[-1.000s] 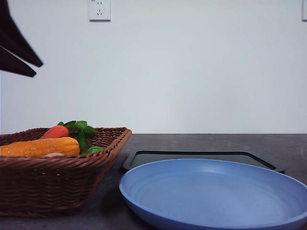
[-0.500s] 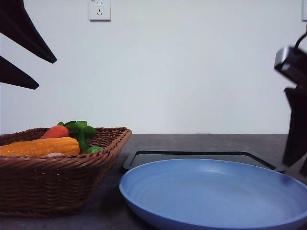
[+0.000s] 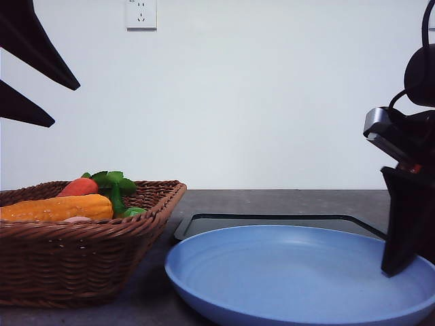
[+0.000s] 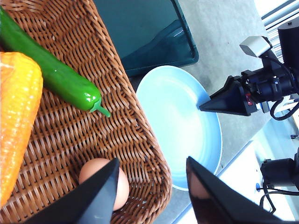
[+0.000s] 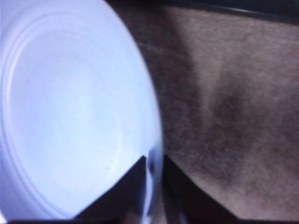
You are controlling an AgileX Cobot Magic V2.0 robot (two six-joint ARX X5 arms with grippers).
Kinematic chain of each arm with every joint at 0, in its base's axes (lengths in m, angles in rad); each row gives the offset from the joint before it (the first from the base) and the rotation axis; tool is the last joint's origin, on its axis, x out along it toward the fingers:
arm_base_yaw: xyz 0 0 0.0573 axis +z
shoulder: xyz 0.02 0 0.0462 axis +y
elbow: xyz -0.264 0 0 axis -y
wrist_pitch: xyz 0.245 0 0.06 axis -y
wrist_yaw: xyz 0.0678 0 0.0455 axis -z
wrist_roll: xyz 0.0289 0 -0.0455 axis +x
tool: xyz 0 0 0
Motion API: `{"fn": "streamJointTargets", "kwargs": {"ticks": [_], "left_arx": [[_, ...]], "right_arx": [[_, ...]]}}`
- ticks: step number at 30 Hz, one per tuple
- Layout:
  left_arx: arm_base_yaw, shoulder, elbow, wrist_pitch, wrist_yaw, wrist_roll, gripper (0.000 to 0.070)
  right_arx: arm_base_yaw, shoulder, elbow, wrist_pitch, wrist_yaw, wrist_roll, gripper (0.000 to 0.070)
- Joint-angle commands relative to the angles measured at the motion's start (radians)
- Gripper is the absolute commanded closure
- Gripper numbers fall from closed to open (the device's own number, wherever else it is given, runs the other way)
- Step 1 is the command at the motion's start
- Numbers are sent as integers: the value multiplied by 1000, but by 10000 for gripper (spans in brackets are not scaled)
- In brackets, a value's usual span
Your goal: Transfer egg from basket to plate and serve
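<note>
The pinkish-brown egg (image 4: 98,176) lies in the near corner of the brown wicker basket (image 4: 70,130), partly behind one finger of my left gripper (image 4: 151,160). That gripper is open and hangs above the basket's edge, high at the left in the front view (image 3: 66,106). A sliver of the egg (image 3: 77,219) peeks out under the corn. The light-blue plate (image 3: 285,278) sits empty beside the basket (image 3: 81,258). My right gripper (image 5: 154,161) stands at the plate's right rim (image 5: 156,140), its fingers closed narrowly over that rim; it shows in the front view too (image 3: 397,265).
The basket also holds a corn cob (image 3: 58,207), a carrot (image 3: 78,187) and a green pepper (image 4: 60,79). A flat black tray (image 3: 272,221) lies just behind the plate. Grey tabletop (image 5: 233,93) stretches right of the plate.
My right arm has come in from the right and dropped onto the plate's right rim; the plate has slid slightly left. My left gripper spread wider, then held still.
</note>
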Motion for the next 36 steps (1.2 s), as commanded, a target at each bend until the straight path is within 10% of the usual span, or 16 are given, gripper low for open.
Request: {"fn": "streamJointTargets", "kwargs": {"ticks": [1, 8, 25, 36], "left_arx": [[-5, 7, 19, 3, -2, 10, 406], [-28, 7, 19, -13, -2, -58, 258], [-321, 199, 61, -54, -488, -139, 256], [-388, 429, 129, -50, -530, -152, 257]], "right_arx": [[4, 5, 2, 5, -1, 8, 700], [-26, -109, 3, -63, 2, 8, 700], [-127, -457, 3, -203, 33, 13, 700], [-129, -472, 3, -206, 33, 13, 700]]}}
